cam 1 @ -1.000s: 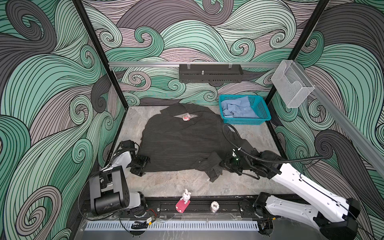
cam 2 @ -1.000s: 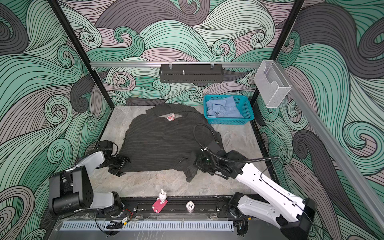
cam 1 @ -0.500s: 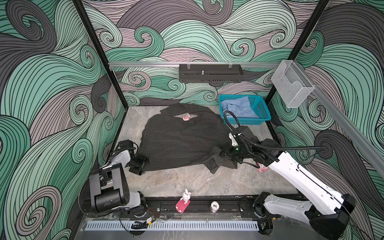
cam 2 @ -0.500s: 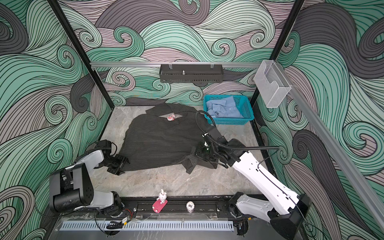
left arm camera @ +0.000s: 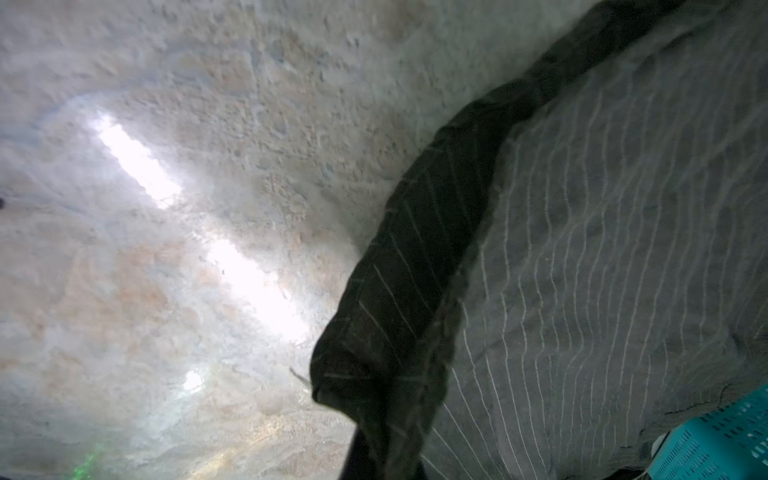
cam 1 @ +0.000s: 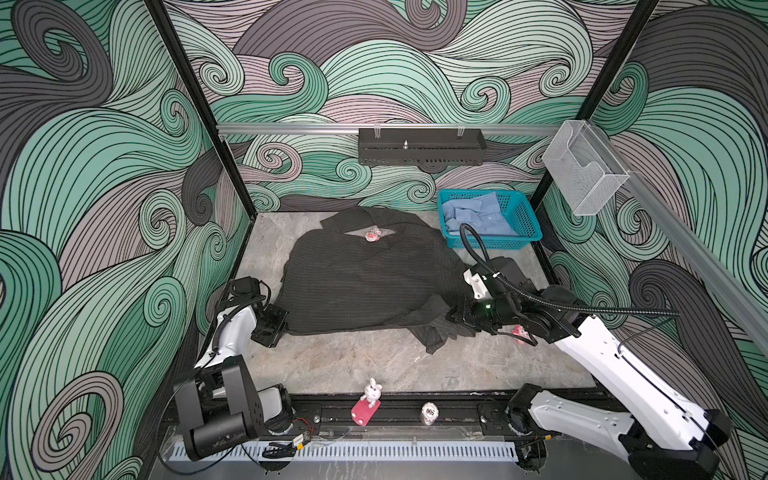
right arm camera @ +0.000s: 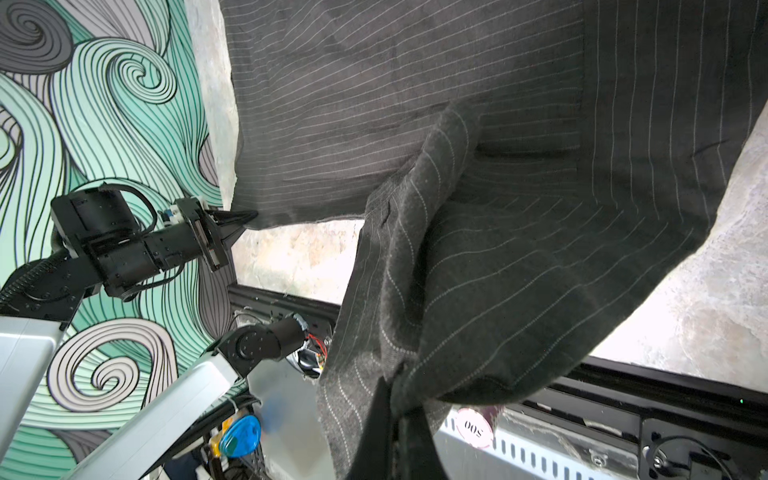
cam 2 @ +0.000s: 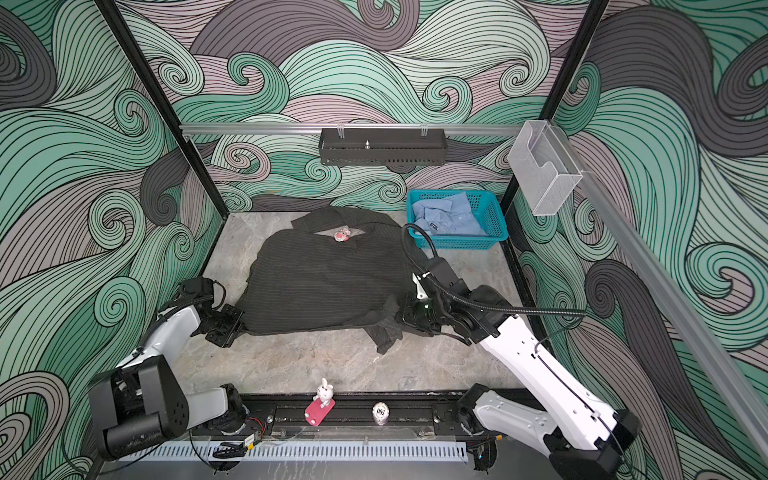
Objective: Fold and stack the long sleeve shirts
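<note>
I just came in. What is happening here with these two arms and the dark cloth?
Two robot arms are working on the dark pinstriped shirt, which lies spread on the table. The left claw is shut on its near left hem corner, and the right claw is shut on bunched cloth at its near right side. The light blue shirt lies crumpled in the teal basket, not yet folded.
</note>
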### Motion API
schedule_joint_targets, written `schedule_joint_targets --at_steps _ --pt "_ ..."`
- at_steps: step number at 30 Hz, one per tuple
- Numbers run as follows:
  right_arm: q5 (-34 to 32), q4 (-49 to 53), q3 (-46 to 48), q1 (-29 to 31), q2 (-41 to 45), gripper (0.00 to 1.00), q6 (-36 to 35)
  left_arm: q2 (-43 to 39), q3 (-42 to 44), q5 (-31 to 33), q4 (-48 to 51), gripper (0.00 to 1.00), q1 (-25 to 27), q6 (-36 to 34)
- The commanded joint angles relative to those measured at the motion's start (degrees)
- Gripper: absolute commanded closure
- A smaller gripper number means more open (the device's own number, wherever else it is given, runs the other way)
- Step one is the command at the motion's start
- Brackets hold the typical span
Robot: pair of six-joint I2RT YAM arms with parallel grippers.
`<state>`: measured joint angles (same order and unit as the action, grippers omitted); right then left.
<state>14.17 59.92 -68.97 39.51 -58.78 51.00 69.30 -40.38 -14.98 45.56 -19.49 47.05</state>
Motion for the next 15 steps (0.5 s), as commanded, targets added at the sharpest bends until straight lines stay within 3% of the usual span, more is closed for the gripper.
schedule_joint_targets --at_steps 1,8,15 --pt "0.8 2.9 -0.9 -0.3 0.2 1.0 -1.8 -1.3 -1.9 -0.5 5.7 1.0 -0.4 -2.9" --pt "0.1 1.2 -6.5 -1.6 -9.2 1.0 -5.6 7.1 -7.6 -3.5 3.9 1.0 -0.4 -3.1" --pt "0.1 0.7 -19.8 -6.2 -22.2 1.0 -12.6 14.8 -16.7 -4.8 4.1 1.0 -0.3 -3.6"
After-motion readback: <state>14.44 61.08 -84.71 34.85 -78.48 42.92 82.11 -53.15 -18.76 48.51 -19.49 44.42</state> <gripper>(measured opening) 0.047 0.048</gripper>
